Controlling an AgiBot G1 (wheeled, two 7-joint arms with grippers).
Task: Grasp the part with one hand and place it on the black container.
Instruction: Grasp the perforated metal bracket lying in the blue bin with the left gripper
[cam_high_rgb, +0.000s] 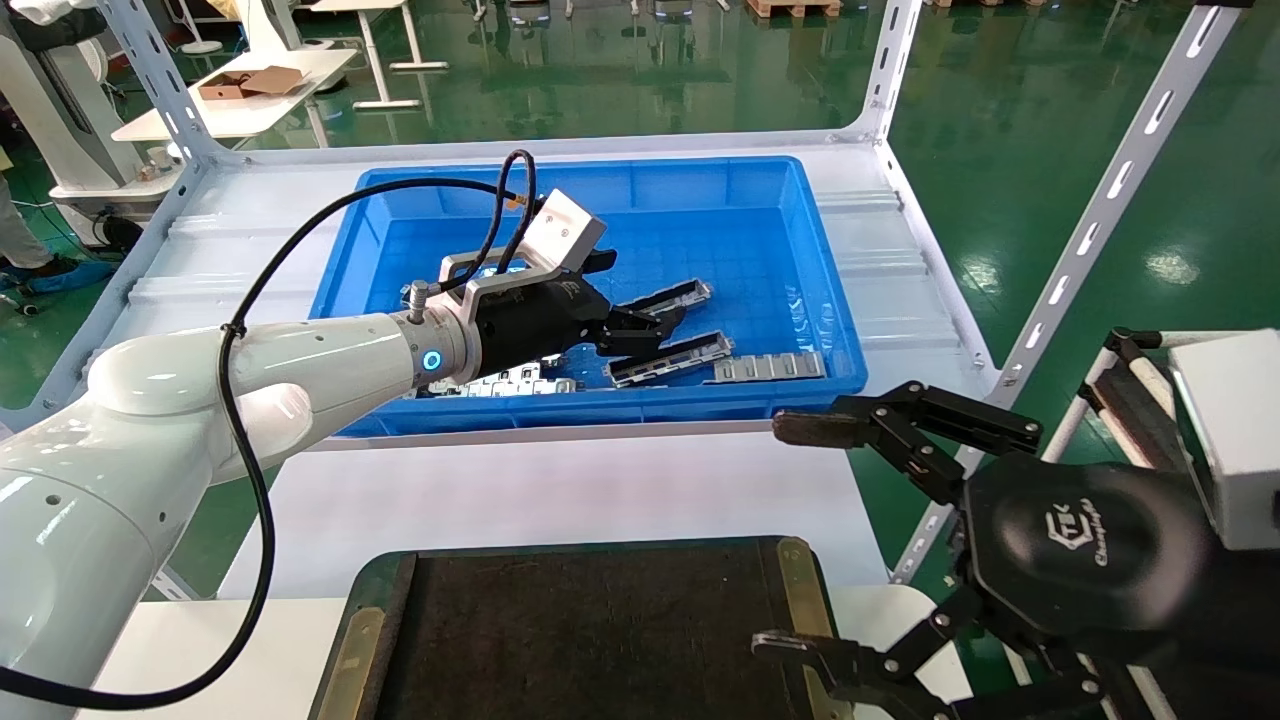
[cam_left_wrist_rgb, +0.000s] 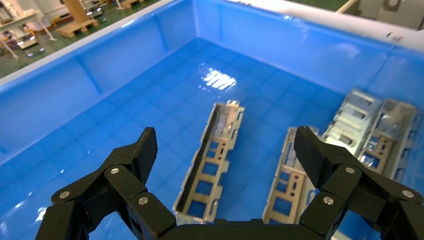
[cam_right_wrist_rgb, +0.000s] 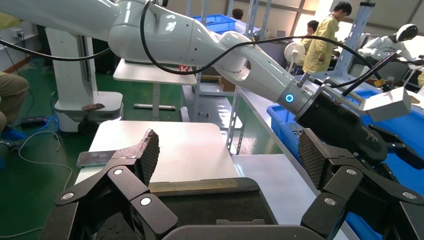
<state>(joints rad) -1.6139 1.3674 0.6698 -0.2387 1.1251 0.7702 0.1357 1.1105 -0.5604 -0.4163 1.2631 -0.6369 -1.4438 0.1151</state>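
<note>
**Mia:** What is closest to us?

**Ben:** At six o'clock in the head view is the black container (cam_high_rgb: 590, 640). Its near end is cut off. Nothing lies on the bit we can see. At four o'clock the right gripper (cam_high_rgb: 790, 535) hangs beside it, fingers spread wide, holding nothing.

**Mia:** And farther away?

**Ben:** Toward twelve o'clock is the big blue bin (cam_high_rgb: 800, 200). The left gripper (cam_high_rgb: 650, 322) is reaching down into it. Its wrist view shows the claw (cam_left_wrist_rgb: 225, 150) wide open and empty, with one part (cam_left_wrist_rgb: 212, 162) lying flat on the bin floor right between the fingers.

**Mia:** So which step is this?

**Ben:** I think it is the reaching step. The grab has not happened yet.

**Mia:** What comes next?

**Ben:** The claw should go lower, get one finger on each long side of the part, and squeeze. Then it must lift the part out over the bin wall and carry it back toward six o'clock to the black container.

**Mia:** Anything hard to see?

**Ben:** Yes. Another part (cam_left_wrist_rgb: 292, 177) is just beside it, half hidden by a finger (cam_left_wrist_rgb: 320, 155). In the head view the hand covers some shiny plates (cam_high_rgb: 500, 382), so I cannot count them.
</note>
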